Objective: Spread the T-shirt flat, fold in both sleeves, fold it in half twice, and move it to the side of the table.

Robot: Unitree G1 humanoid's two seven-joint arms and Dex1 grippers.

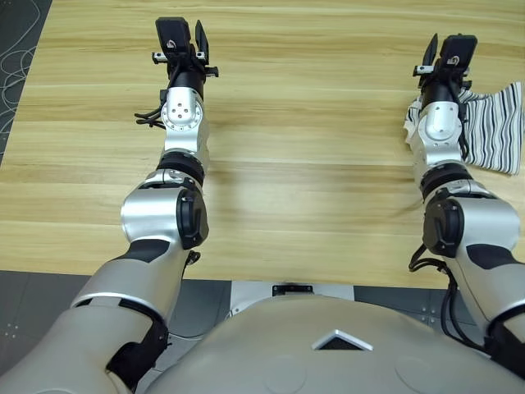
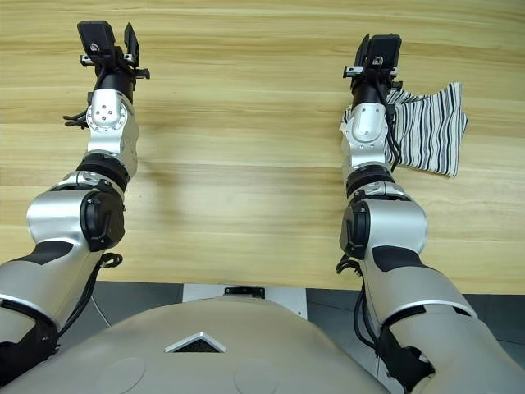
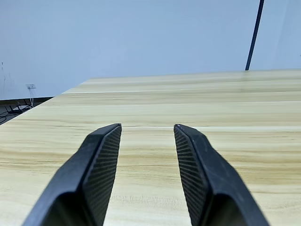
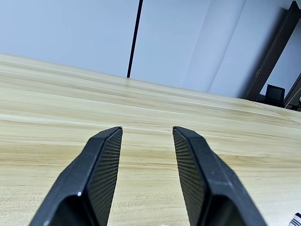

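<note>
The T-shirt point(image 1: 495, 130), white with dark stripes, lies folded into a small bundle at the right side of the wooden table point(image 1: 312, 123). My right gripper point(image 1: 444, 43) hovers just left of the bundle's far corner, and my right forearm covers the bundle's left edge. Its fingers point(image 4: 104, 160) stand open with bare wood between them. My left gripper point(image 1: 187, 31) is over the far left part of the table, well away from the shirt. It is open too, and its pads point(image 3: 106, 155) hold nothing.
Bare wood stretches between the two arms and on to the far edge. The table's left edge drops to a dark floor with loose cables point(image 1: 18, 51). Its front edge point(image 1: 328, 279) runs close to my body.
</note>
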